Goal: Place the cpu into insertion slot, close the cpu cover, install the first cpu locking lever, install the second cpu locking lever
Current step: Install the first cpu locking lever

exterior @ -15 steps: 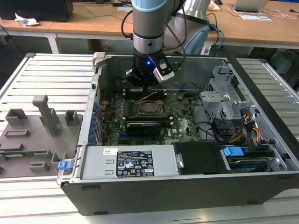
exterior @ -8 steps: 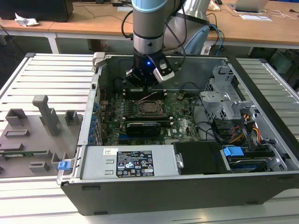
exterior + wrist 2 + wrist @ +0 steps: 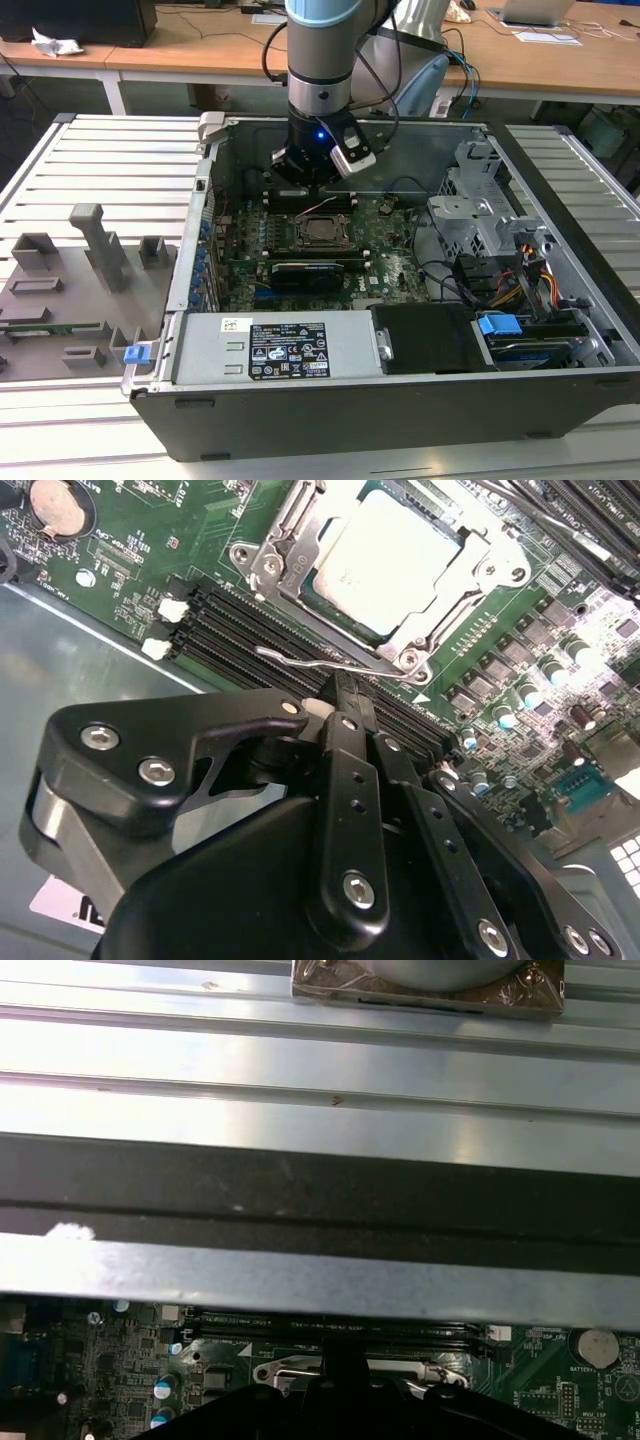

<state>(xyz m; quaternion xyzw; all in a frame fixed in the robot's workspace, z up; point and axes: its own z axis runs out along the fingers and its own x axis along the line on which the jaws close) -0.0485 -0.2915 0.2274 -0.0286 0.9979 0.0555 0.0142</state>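
Green motherboard, cpu seated, claw nearby

gripper body hiding memory slots, cpu cover cut off at edge

The motherboard is showing green, the cpu is gleaming dull silver-grey inside its silvery cpu cover, the gripper is looking matte black, and the computer case is sitting dark grey with blue clips.
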